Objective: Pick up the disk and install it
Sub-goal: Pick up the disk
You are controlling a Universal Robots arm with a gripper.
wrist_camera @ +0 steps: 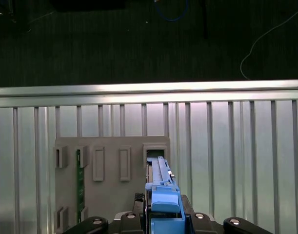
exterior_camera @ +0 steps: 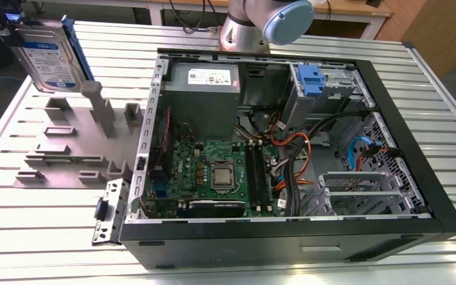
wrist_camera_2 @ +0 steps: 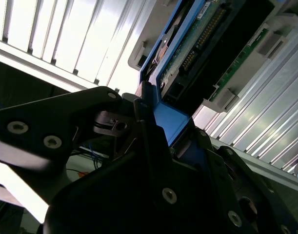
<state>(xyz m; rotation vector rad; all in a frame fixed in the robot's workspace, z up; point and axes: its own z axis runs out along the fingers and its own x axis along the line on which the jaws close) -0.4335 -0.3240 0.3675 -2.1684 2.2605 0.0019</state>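
Observation:
The disk [exterior_camera: 50,56], a silver hard drive with a white-and-blue label and blue rails, stands on edge at the exterior view's far left, over the grey fixture plate [exterior_camera: 69,151]. My gripper [exterior_camera: 6,21] is shut on its upper end. In the first wrist view the disk's blue rail [wrist_camera: 162,195] runs from between my gripper [wrist_camera: 163,217] toward a slot [wrist_camera: 156,150] in the fixture. Whether its lower end still sits in that slot I cannot tell. In the second wrist view the disk [wrist_camera_2: 212,44] shows its circuit board side, held by my gripper [wrist_camera_2: 158,131].
An open computer case [exterior_camera: 418,148] lies on the slatted metal table [exterior_camera: 46,237], with a motherboard [exterior_camera: 220,175], a grey power supply [exterior_camera: 204,80] and a blue drive-bay latch [exterior_camera: 311,80] at the back. The arm's base [exterior_camera: 263,24] stands behind it. A green board [wrist_camera: 80,180] sits in the fixture.

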